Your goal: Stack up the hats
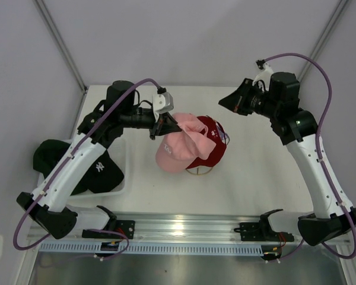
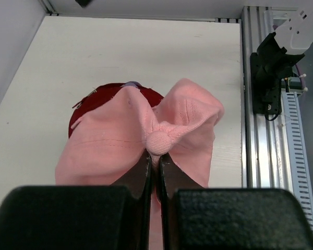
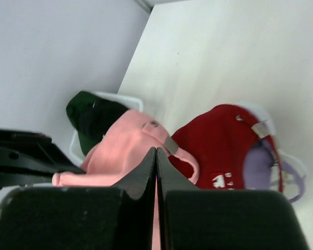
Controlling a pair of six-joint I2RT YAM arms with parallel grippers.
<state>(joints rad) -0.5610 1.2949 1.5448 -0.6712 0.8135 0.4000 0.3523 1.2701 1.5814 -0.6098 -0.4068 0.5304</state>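
My left gripper (image 1: pixel 164 126) is shut on the crown of the pink hat (image 1: pixel 179 148), pinching the fabric just under its top button (image 2: pixel 160 141). The pink hat hangs over the red hat (image 1: pixel 212 142), which sits on a lavender hat (image 3: pixel 261 169) on the gold wire stand (image 1: pixel 200 172). The pink hat (image 3: pixel 126 151) and red hat (image 3: pixel 224 148) also show in the right wrist view. The black hat (image 1: pixel 101 171) and dark green hat (image 1: pixel 50 157) lie in the white tray (image 1: pixel 123 155) at the left. My right gripper (image 1: pixel 226 102) is shut and empty, raised at the back right.
A metal rail (image 1: pixel 184 228) runs along the table's near edge and shows at the right of the left wrist view (image 2: pixel 271 130). The tray stands at the table's left edge by the grey wall (image 3: pixel 57 57).
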